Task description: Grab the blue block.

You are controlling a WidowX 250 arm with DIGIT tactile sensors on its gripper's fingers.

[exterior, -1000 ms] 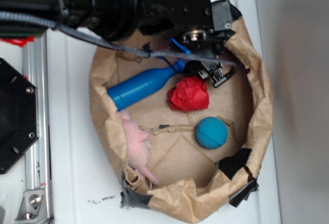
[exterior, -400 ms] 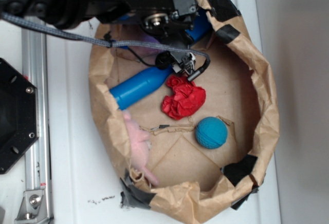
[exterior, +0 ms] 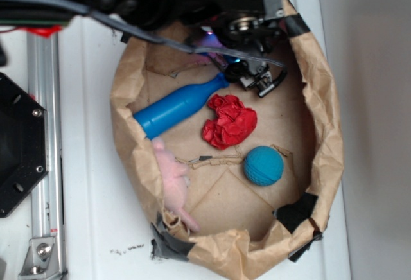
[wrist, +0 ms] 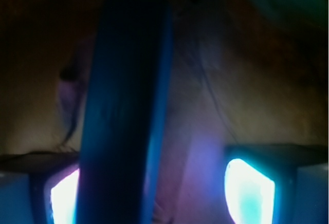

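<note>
- Blue block [wrist: 128,116] fills my wrist view: a smooth, flat-faced bar running top to bottom, dark in the dim light, with a brighter blue strip down its right side.
- Gripper [wrist: 154,183] is spread wide. The left finger [wrist: 56,193] glows just beside the bar and partly behind it; the right finger [wrist: 247,188] stands well apart from it. So the bar sits off-centre, toward the left finger.
- From the exterior view the arm hides the block. I see only a blue-violet glow under the wrist, at the far end of the paper bag [exterior: 324,158].
- My plan: shift a little left so the bar sits midway between the fingers, then close across its flat sides, not its edges.
- I judge the smooth faces could slip if only one finger bites first. Centre before squeezing.
- Bottle [exterior: 176,106], red crumpled wad [exterior: 229,121] and ball [exterior: 263,166] lie nearer the camera, apart from the gripper.
- Whether the fingers are low enough, I cannot tell.
</note>
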